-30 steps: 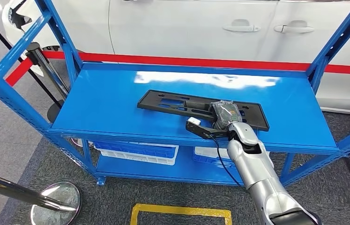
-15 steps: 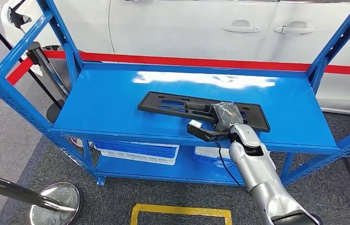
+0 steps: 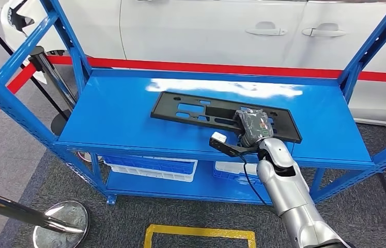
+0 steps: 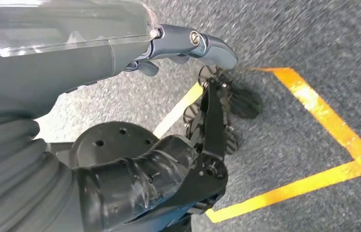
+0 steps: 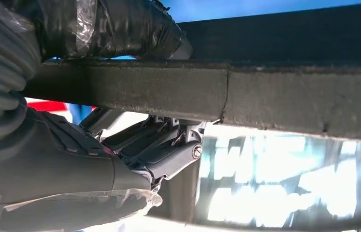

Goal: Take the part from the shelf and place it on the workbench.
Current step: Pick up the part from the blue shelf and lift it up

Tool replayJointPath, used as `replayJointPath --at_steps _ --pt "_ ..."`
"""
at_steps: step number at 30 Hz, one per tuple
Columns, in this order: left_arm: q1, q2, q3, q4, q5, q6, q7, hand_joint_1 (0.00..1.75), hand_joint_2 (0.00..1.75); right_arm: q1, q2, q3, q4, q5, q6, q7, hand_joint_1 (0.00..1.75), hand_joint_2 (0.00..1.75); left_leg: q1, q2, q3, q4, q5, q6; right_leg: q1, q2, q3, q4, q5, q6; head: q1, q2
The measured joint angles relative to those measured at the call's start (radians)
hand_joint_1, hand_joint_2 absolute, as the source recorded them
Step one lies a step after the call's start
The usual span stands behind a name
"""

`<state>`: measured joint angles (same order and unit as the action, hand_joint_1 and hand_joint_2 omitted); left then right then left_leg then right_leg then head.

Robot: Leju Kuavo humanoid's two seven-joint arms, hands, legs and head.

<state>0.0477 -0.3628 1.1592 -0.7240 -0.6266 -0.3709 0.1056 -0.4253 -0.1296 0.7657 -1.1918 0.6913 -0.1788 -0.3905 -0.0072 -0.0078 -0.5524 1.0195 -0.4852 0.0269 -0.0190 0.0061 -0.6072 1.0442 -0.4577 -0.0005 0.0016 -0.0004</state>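
Right hand [image 3: 252,125] clamps near edge of black plastic panel [image 3: 201,110] toward its right end: fingers above, thumb below, as right wrist view shows rim pinched between them. Grip at edge likely chosen because flat part offers no other purchase. Panel is being lifted off top blue shelf [image 3: 118,111], long side left-right, right end seemingly tipped up. Left hand [image 4: 188,46] hangs above floor, fingers loosely curled, holding nothing.

A black slotted part [image 3: 220,115] is being raised above the glossy blue shelf [image 3: 118,116], gripped by the right hand [image 3: 253,125] in black wrapping on a silver arm [image 3: 289,194], before a white car [image 3: 206,28] behind red tape [image 3: 201,67]
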Motion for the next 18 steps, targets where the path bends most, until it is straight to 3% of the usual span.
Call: replayJointPath --at_steps 2,5,7,9,10,11,14,16,18 --pt "0.008 0.001 -0.01 -0.001 0.024 -0.011 0.019 0.0 1.75 0.007 -0.001 -0.025 -0.06 0.009 -0.032 0.002 1.75 1.75 -0.003 -0.001 -0.001 0.001 0.002 0.007 -0.005 -0.001 0.002 -0.007 0.006 0.007 0.0 0.0" --pt "0.021 0.002 -0.029 -0.005 0.042 -0.043 0.053 0.0 1.75 0.009 -0.005 -0.061 -0.144 0.031 -0.061 -0.002 1.75 1.75 0.001 0.005 0.02 -0.048 0.033 0.028 -0.005 -0.001 0.004 -0.013 0.0 0.019 0.0 0.0" --pt "0.025 0.001 -0.036 -0.006 0.048 -0.056 0.067 0.0 1.75 0.008 -0.014 -0.071 -0.187 0.051 -0.088 -0.006 1.75 1.75 0.009 0.013 0.032 -0.076 0.049 0.034 -0.005 -0.001 -0.029 0.065 -0.052 0.02 0.001 0.0" --pt "0.027 0.001 -0.041 -0.007 0.05 -0.061 0.072 0.0 1.75 0.01 -0.022 -0.075 -0.215 0.062 -0.102 -0.007 1.75 1.75 0.012 0.015 0.028 -0.073 0.048 0.034 -0.009 -0.001 -0.085 0.19 -0.108 0.025 0.001 0.0" --pt "0.028 0.001 -0.043 -0.007 0.05 -0.063 0.073 0.0 1.75 0.014 -0.026 -0.078 -0.225 0.064 -0.105 -0.009 1.75 1.75 0.014 0.015 0.024 -0.066 0.046 0.03 -0.014 -0.002 -0.101 0.225 -0.114 0.031 0.001 0.0" --pt "0.029 0.001 -0.045 -0.007 0.05 -0.064 0.073 0.0 1.75 0.017 -0.029 -0.08 -0.232 0.066 -0.107 -0.012 1.75 1.75 0.019 0.015 0.019 -0.055 0.041 0.024 -0.019 -0.003 -0.099 0.224 -0.102 0.038 0.001 0.0" --pt "0.033 0.003 -0.05 -0.009 0.043 -0.064 0.073 0.0 1.75 0.021 -0.037 -0.082 -0.252 0.095 -0.132 -0.02 1.75 1.75 0.034 0.012 -0.008 0.0 0.017 -0.006 -0.034 -0.003 -0.029 0.081 -0.031 0.064 0.001 0.0" --pt "0.034 0.005 -0.051 -0.015 0.035 -0.065 0.073 0.0 1.75 0.021 -0.044 -0.08 -0.263 0.129 -0.161 -0.016 1.75 1.75 0.032 0.009 -0.032 0.04 0.002 -0.025 -0.035 0.005 -0.021 0.052 -0.028 0.053 0.001 0.0" --pt "0.036 0.006 -0.051 -0.018 0.026 -0.068 0.073 0.0 1.75 0.021 -0.051 -0.075 -0.267 0.16 -0.175 -0.004 1.75 1.75 0.029 0.006 -0.045 0.053 0.0 -0.031 -0.032 0.008 -0.036 0.07 -0.028 0.026 0.0 0.0"
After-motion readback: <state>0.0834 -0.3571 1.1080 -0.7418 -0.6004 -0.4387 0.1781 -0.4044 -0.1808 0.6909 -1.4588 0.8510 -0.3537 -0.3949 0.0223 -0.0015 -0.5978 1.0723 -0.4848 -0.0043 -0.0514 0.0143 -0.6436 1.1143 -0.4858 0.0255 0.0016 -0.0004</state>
